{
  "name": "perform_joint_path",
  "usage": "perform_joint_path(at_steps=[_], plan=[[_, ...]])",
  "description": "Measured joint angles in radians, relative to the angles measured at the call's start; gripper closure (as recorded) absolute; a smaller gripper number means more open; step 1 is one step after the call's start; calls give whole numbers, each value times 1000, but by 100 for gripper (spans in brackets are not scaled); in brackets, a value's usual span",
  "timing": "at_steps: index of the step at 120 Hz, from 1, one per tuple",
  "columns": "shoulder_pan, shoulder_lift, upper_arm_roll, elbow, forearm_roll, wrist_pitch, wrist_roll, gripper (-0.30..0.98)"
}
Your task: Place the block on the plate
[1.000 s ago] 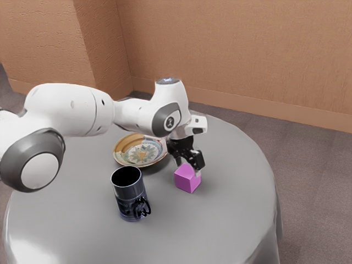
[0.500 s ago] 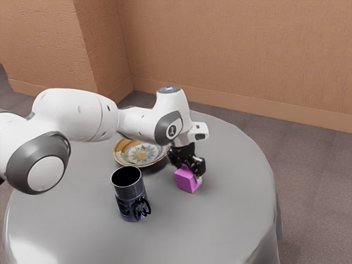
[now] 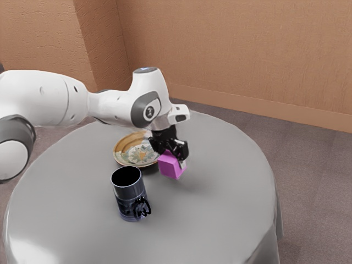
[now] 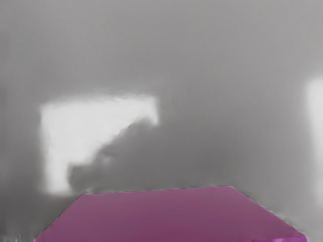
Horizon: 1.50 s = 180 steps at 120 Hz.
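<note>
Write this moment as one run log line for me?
gripper: shut on block | block: not yet on plate | mug: upright on table

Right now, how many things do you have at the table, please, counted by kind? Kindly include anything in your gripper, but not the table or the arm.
Blocks: 1 (pink-purple, in my gripper)
Plates: 1 (patterned, with a tan rim)
Mugs: 1 (dark, upright)
Total: 3
</note>
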Motion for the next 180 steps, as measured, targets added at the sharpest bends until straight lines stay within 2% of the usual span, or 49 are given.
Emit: perform_joint_path(at_steps=[25, 56, 105, 130, 157, 180], plan=[[74, -80, 6, -22, 5, -63, 25, 32], [116, -97, 80, 21, 69, -128, 75, 31], [186, 147, 92, 289, 76, -151, 129, 31], [190, 227, 92, 317, 69, -147, 145, 31], [187, 242, 92, 331, 61, -146, 161, 13], [184, 191, 78, 323, 58, -152, 171, 5]])
